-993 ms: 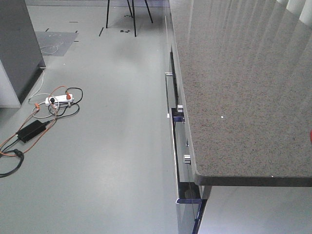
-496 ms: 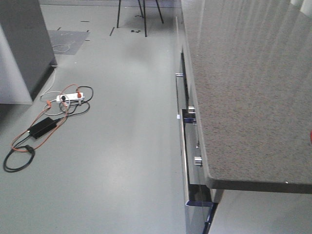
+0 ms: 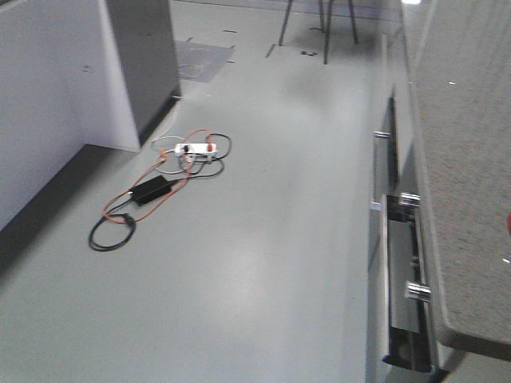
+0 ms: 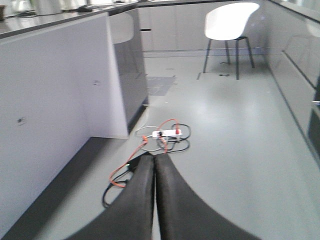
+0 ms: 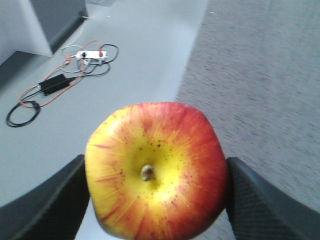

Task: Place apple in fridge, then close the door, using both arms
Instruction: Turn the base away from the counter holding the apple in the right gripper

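Note:
My right gripper point(image 5: 156, 168) is shut on the apple point(image 5: 155, 170), red with a yellow centre and its stem dimple facing the camera. It is held in the air over the edge of a speckled counter point(image 5: 260, 75). A red sliver at the right edge of the front view point(image 3: 509, 224) may be the apple. My left gripper point(image 4: 154, 162) is shut and empty, held above the floor. A tall dark grey cabinet point(image 3: 144, 64), possibly the fridge, stands far left and also shows in the left wrist view point(image 4: 131, 70). Its door and interior do not show.
A white power strip point(image 3: 196, 149), a black adapter point(image 3: 150, 190) and orange and black cables lie on the grey floor. A white panel point(image 3: 48, 104) runs along the left. The counter point(image 3: 471, 159) with open drawers point(image 3: 399, 271) runs along the right. A white chair point(image 4: 230, 20) stands at the back.
The front view has swung left. The counter has slid to the right edge, while the dark cabinet, white panel and cables have moved toward the middle.

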Available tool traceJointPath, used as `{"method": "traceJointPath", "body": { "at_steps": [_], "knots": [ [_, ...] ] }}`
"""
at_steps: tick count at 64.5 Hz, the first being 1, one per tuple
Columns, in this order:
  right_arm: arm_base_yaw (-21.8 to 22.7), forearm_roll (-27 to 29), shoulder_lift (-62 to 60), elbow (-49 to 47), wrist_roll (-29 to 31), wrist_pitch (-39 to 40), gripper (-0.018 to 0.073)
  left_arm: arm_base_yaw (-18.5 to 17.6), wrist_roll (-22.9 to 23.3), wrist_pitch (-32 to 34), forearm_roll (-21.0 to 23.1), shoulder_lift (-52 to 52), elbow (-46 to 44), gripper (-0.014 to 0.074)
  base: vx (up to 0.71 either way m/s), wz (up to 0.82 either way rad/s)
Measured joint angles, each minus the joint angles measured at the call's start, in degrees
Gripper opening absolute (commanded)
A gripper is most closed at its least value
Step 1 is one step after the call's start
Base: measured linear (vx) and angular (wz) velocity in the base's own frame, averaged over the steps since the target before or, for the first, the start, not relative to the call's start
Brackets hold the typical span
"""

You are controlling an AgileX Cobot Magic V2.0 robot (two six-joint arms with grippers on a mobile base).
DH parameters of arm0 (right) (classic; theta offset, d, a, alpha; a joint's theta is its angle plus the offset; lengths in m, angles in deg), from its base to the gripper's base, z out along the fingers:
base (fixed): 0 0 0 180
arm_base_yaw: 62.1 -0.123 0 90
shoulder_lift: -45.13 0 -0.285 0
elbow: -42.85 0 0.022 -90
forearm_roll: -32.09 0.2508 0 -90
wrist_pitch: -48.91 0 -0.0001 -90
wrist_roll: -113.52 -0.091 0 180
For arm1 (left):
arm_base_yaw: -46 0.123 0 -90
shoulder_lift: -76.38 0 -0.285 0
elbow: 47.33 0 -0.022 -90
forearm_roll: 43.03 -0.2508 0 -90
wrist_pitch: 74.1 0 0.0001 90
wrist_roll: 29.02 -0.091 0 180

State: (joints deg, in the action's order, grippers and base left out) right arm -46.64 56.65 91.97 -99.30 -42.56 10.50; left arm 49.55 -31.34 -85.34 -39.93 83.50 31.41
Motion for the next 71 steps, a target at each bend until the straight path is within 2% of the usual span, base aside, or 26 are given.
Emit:
{"method": "traceJointPath", "body": {
  "at_steps": [71],
  "knots": [
    [0.00, 0.00, 0.00, 0.00, 0.00, 0.00, 0.0225, 0.00, 0.00, 0.00, 0.00, 0.00, 0.00, -0.0006, 0.03, 0.46]
  ]
}}
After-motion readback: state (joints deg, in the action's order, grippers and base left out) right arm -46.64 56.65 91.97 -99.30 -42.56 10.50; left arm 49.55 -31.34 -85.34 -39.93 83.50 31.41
